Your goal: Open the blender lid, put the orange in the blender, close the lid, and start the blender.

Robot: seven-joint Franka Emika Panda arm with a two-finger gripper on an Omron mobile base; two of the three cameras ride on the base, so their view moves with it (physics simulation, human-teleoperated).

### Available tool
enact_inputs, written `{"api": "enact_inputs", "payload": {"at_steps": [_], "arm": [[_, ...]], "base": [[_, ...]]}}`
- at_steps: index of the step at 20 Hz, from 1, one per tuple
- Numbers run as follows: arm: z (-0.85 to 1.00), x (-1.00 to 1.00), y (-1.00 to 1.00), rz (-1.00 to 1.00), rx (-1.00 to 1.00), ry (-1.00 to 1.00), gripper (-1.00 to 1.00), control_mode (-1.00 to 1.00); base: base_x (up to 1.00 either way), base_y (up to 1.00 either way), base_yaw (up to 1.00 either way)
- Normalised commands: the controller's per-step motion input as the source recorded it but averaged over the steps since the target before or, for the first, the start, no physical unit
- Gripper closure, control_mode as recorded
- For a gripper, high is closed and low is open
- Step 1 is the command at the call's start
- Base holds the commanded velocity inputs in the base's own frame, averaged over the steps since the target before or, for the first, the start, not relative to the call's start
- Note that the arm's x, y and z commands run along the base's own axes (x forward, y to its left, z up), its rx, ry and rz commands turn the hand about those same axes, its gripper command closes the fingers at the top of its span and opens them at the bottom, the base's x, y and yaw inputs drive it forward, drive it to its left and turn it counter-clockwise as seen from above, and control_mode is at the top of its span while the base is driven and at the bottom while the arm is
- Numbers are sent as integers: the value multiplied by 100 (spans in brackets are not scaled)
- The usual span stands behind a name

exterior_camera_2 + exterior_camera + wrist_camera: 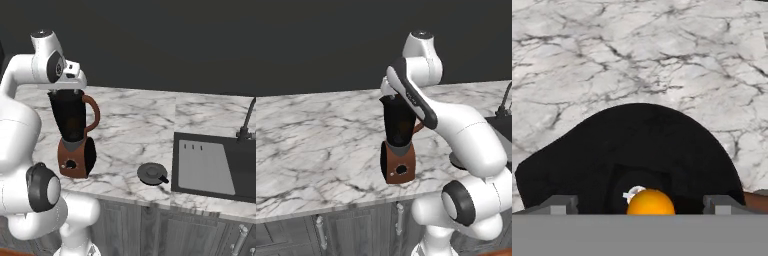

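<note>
The gripper (640, 205) hangs just above the open mouth of the blender (398, 145), its fingertips (561, 204) spread wide apart and holding nothing. Between them the orange (650, 202) shows inside the dark jar. The blender lid (152, 173) lies on the marble counter (150, 125), off to the blender's side, near the sink (215, 165).
</note>
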Motion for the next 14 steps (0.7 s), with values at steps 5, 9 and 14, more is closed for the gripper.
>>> {"api": "enact_inputs", "payload": {"at_steps": [5,9,14], "arm": [[27,-56,-65,-7,1,-9,-100,-100],[-8,-83,-96,-17,8,-6,-100,-100],[-31,-59,-100,-17,14,-6,-100,-100]], "base": [[0,0,0],[0,0,0],[0,0,0]]}}
